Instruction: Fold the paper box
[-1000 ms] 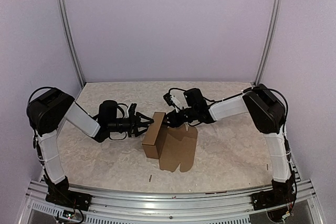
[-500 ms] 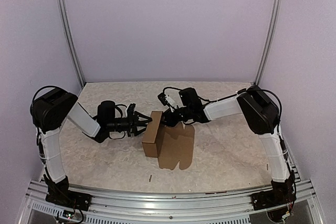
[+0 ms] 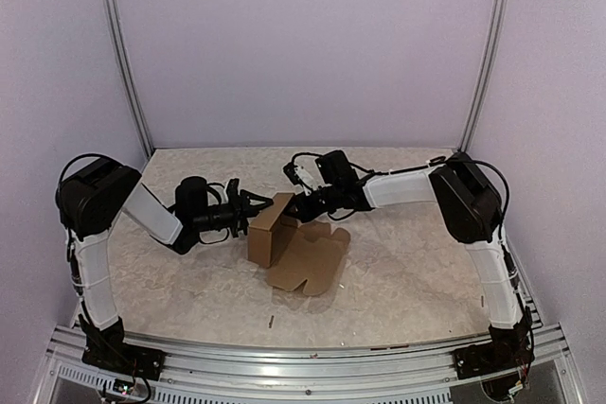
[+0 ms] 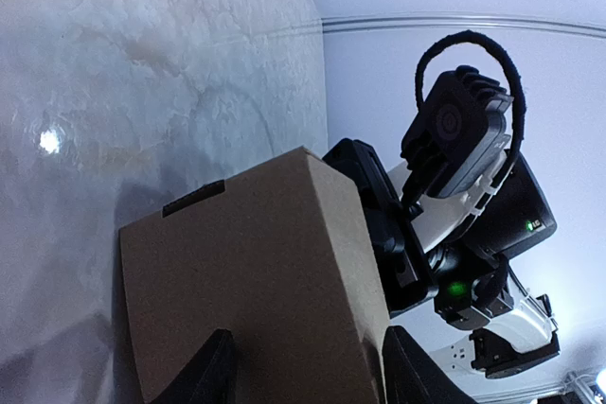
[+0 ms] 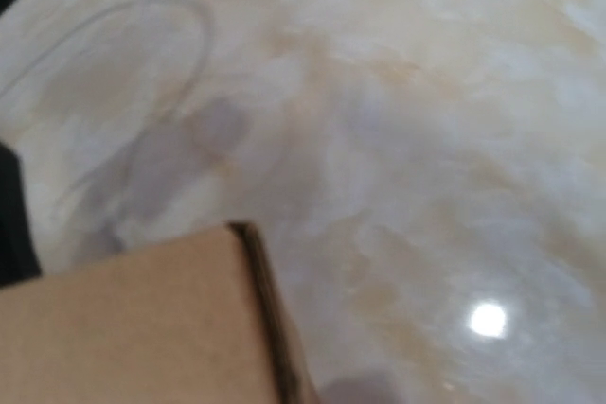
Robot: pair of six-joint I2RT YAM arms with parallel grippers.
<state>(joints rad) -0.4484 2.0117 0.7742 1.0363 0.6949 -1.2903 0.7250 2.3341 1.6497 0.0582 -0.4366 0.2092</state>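
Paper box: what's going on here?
Two arms are folding the paper box on the table. The left gripper has its fingers straddling the upright folded part, holding it. The right gripper is shut at the box's upper right edge; whether it pinches cardboard isn't visible. The rest of the sheet lies flat, not yet folded up.

Table (image 3: 417, 272) centre is blocked: the paper box (image 3: 270, 234) has a raised wall with flat flaps spread near-right of it. The left gripper (image 3: 254, 207) is hard against its left side and the right gripper (image 3: 295, 207) at its far top edge. Left arm (image 3: 151, 215) and right arm (image 3: 402, 191) reach in low from either side, barring sideways passes. Open lanes: the near strip between the flaps and the arm bases, and the far strip along the back wall (image 3: 303, 44).
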